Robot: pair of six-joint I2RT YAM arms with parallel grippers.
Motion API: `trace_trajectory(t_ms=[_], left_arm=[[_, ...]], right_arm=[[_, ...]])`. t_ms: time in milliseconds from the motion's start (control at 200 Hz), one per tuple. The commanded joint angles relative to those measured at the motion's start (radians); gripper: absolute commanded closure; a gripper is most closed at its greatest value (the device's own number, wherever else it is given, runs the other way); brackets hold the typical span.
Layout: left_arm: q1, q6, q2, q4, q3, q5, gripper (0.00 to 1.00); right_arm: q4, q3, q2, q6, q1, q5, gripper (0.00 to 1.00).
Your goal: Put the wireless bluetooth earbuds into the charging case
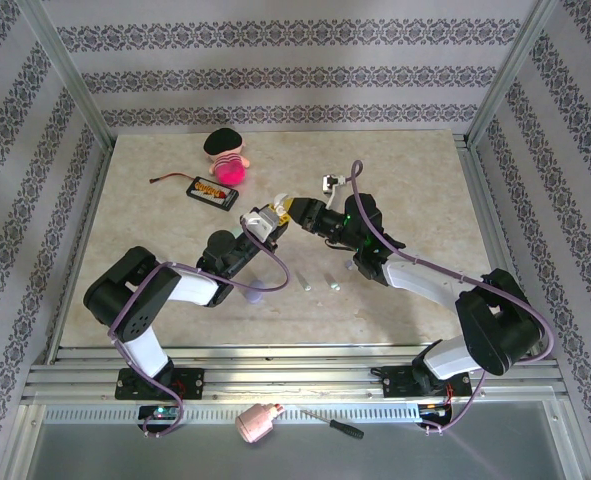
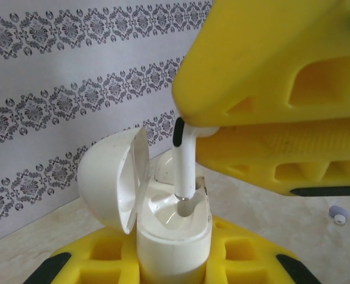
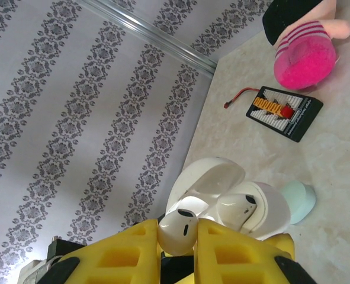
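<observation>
The earbud (image 2: pixel 183 160) is likely light, hard and glossy, so it could slip. It is best pinched by its rounded head with the stem left free, and that is how the right fingers (image 3: pixel 133 251) grip it. The left fingers (image 2: pixel 103 257) clamp the open charging case (image 2: pixel 175 236) by its body, raised off the counter (image 1: pixel 155 220). The left wrist view shows the stem tip at the socket mouth. The right wrist view instead gives the pinched head and what looks like a second bud (image 3: pixel 237 210) seated.
</observation>
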Motion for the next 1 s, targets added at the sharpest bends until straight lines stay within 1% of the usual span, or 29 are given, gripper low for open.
trace_trajectory(t_ms=[0, 130, 270, 450, 565, 605, 730, 864, 999], left_arm=[[-0.016, -0.005, 0.014, 0.073, 0.023, -0.014, 1.00], [-0.018, -0.007, 0.009, 0.075, 0.024, -0.021, 1.00], [-0.020, -0.004, 0.008, 0.073, 0.029, -0.020, 1.00], [-0.023, 0.000, 0.002, 0.073, 0.035, -0.016, 1.00], [-0.023, 0.001, -0.002, 0.073, 0.035, -0.029, 1.00], [-0.023, 0.002, -0.003, 0.073, 0.035, -0.031, 1.00], [-0.023, -0.002, -0.001, 0.073, 0.039, -0.030, 1.00], [-0.023, -0.010, 0.005, 0.073, 0.041, -0.025, 1.00], [-0.023, -0.024, 0.008, 0.073, 0.041, -0.026, 1.00]], right_arm=[[0.045, -0.011, 0.008, 0.011, 0.006, 0.028, 0.83], [0.030, -0.008, 0.007, 0.004, 0.001, 0.027, 0.83], [0.037, 0.007, 0.036, -0.001, 0.006, -0.011, 0.83], [0.065, 0.007, 0.075, 0.018, 0.013, -0.004, 0.83], [0.055, -0.001, 0.068, 0.020, 0.019, 0.034, 0.83], [0.047, -0.005, 0.063, 0.023, 0.019, 0.049, 0.81], [0.009, -0.006, 0.037, 0.013, 0.019, 0.085, 0.66], [-0.043, -0.002, 0.006, -0.021, 0.018, 0.102, 0.56], [-0.140, 0.005, -0.032, -0.084, 0.018, 0.123, 0.47]])
